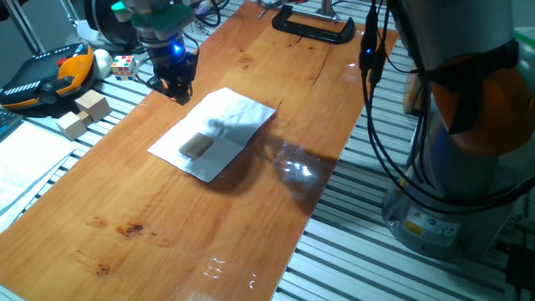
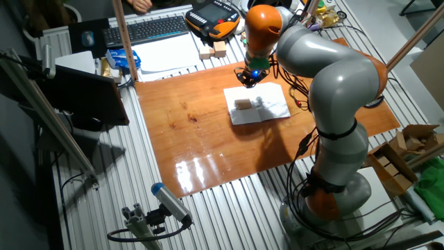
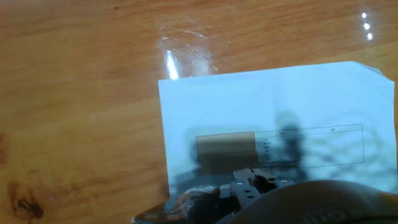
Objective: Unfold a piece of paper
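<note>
White piece of paper (image 1: 219,130) lies flat just below the fingers (image 1: 177,90), whose state is unclear.

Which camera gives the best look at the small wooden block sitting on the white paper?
The hand view: the small brown wooden block looks biggest there, lying on the white rectangular paper sheet. One fixed view shows it small and shadowed; the other fixed view shows a tiny speck.

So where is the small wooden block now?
The small wooden block lies on the piece of paper, mid-table in both fixed views, toward the sheet's end nearer the gripper.
</note>
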{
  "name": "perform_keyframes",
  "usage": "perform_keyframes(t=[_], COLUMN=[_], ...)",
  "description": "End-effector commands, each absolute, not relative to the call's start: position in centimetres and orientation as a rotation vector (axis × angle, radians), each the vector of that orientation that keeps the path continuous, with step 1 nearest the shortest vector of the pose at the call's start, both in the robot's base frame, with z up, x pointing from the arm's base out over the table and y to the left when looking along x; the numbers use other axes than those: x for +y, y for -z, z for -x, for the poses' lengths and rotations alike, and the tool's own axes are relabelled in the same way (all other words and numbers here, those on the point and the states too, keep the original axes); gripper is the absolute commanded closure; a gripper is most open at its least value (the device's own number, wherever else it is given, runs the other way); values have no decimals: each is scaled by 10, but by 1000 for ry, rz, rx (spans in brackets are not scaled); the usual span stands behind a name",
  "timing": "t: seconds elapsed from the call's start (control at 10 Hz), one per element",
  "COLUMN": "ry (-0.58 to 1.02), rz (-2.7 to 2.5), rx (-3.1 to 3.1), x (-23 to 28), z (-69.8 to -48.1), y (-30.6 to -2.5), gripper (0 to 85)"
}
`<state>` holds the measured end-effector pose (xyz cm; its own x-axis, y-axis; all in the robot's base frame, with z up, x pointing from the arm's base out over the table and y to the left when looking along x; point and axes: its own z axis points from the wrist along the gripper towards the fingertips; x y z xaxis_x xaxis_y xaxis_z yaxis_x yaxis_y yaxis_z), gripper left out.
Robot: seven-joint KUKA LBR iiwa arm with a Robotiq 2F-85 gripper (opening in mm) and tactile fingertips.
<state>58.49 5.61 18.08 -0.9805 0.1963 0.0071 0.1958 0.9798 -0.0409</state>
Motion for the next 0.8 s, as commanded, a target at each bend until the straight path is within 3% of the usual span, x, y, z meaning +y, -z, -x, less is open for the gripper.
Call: perform_keyframes(t=[0.0,0.7], ry=[-62,-62], rz=[302,263], rx=[-3115,-3115], x=[56,43], z=[-583,-573], y=[-182,-189], gripper=[830,830])
